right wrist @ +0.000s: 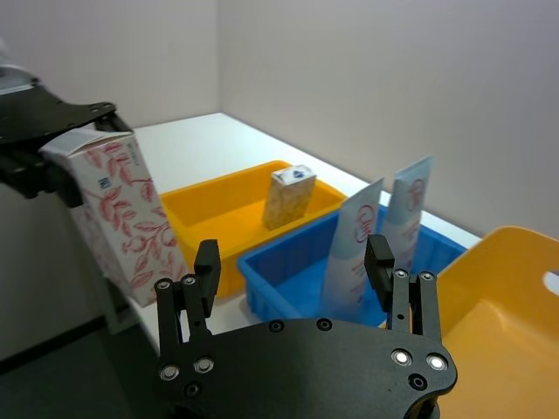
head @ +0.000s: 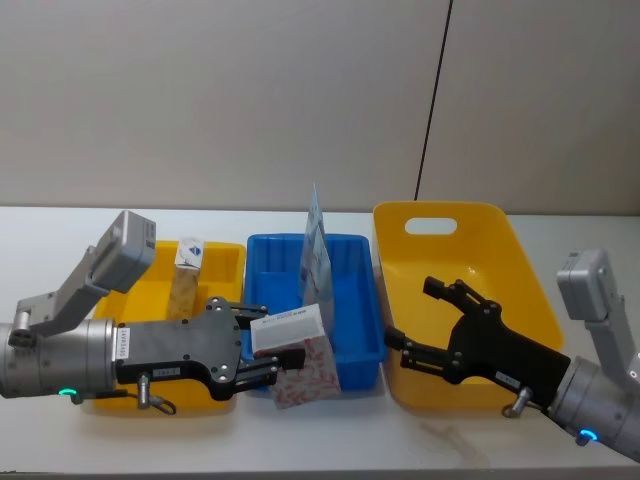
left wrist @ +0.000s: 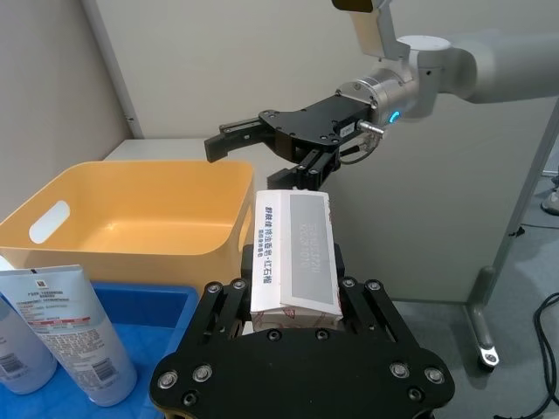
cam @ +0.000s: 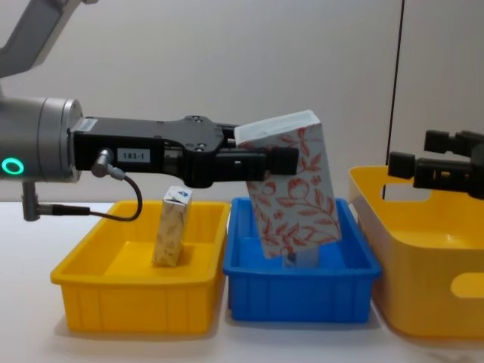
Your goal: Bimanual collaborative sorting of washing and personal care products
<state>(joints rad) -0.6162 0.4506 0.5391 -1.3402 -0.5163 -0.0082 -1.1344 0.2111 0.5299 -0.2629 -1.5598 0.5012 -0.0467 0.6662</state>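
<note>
In the head view a pale grey desk (head: 300,440) stands against a plain beige wall (head: 200,90) with a thin black cable (head: 435,100) running down it. Three bins sit in a row: a blue bin (head: 355,290), a small yellow bin (head: 225,260) at its 9 o'clock and a large yellow bin (head: 530,270) at its 3 o'clock. The left gripper (head: 280,335) has its fingers closed on the white floral box (head: 310,375), at the 6 o'clock rim of the blue bin. The right gripper (head: 412,315) is spread wide and empty, over the 8 o'clock corner of the large yellow bin. A light-blue squeeze tube stands upright in the blue bin, and a cream carton (head: 187,275) stands in the small yellow bin.

In the left wrist view the fingers (left wrist: 229,301) press the box on both sides.

In the right wrist view a second squeeze tube stands beside the first.

In the chest view the box hangs tilted over the blue bin.
</note>
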